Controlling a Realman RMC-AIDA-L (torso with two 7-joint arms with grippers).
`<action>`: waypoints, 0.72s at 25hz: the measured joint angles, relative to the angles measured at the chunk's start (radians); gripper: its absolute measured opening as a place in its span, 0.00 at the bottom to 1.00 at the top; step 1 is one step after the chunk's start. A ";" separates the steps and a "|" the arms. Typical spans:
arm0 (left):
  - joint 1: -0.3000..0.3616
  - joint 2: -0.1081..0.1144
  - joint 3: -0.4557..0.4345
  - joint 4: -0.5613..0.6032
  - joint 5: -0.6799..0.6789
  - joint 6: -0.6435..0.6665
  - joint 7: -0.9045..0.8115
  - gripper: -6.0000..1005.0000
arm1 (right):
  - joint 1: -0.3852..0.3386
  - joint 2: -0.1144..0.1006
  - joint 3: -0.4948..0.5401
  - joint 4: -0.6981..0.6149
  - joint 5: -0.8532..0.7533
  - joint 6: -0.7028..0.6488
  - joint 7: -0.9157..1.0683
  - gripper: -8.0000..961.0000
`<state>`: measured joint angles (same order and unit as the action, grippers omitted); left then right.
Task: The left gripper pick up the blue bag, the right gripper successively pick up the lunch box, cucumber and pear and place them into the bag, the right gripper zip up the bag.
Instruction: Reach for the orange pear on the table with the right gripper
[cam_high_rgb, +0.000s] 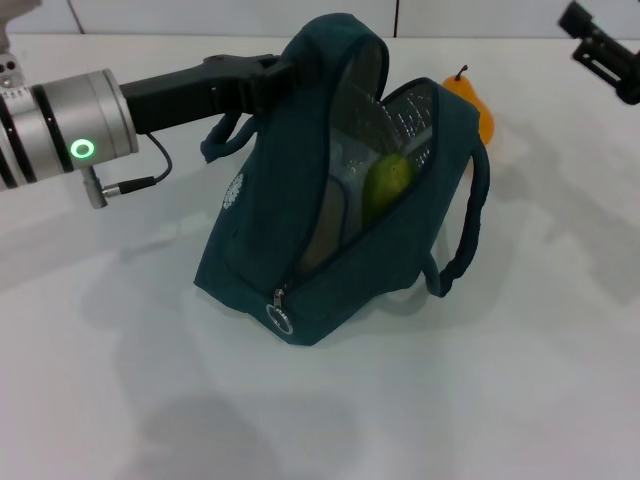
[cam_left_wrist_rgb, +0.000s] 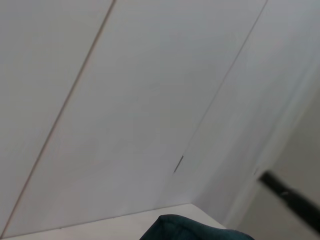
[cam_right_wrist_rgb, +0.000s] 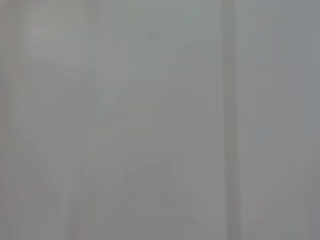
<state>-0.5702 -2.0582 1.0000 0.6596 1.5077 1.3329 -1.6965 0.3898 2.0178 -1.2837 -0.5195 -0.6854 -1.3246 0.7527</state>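
**Bag held open, pear still outside**

The bag (cam_high_rgb: 300, 270) stands on the white table (cam_high_rgb: 500, 400), its mouth unzipped and gaping so the silvery lining shows. The left gripper (cam_high_rgb: 275, 72) reaches in from the bag's left and is clamped on the top edge of the bag's near flap, holding it up. The silver wrist (cam_high_rgb: 70, 130) with its green light sits well to the left of the bag.

Inside the bag, the cucumber (cam_high_rgb: 385, 185) leans upright against the far wall, its rounded end poking toward the opening. Beside it, deeper in the bag, the pale edge of the lunch box (cam_high_rgb: 345, 185) can be made out. The zipper pull (cam_high_rgb: 279, 318) hangs at the bag's low front corner.

The pear (cam_high_rgb: 475, 105) stands on the table just behind the bag, partly hidden by the bag's rim.

The right gripper (cam_high_rgb: 603, 50) hangs well to the right of the bag, above the table, clear of everything; whether its fingers are apart cannot be told.

The left wrist view shows the bag's top (cam_left_wrist_rgb: 195, 229) and wall panels.
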 joint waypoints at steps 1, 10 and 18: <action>-0.002 0.000 0.000 0.000 0.003 0.000 0.000 0.05 | 0.005 0.000 0.012 0.014 0.001 0.025 0.001 0.83; -0.015 -0.003 0.003 -0.001 0.017 -0.002 0.011 0.05 | 0.145 -0.002 -0.005 0.133 -0.013 0.319 -0.006 0.83; -0.024 -0.006 0.003 -0.002 0.019 -0.003 0.013 0.05 | 0.249 0.007 -0.068 0.207 -0.012 0.420 0.002 0.83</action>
<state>-0.5944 -2.0640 1.0032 0.6580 1.5264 1.3299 -1.6833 0.6386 2.0253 -1.3514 -0.3130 -0.6974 -0.9044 0.7548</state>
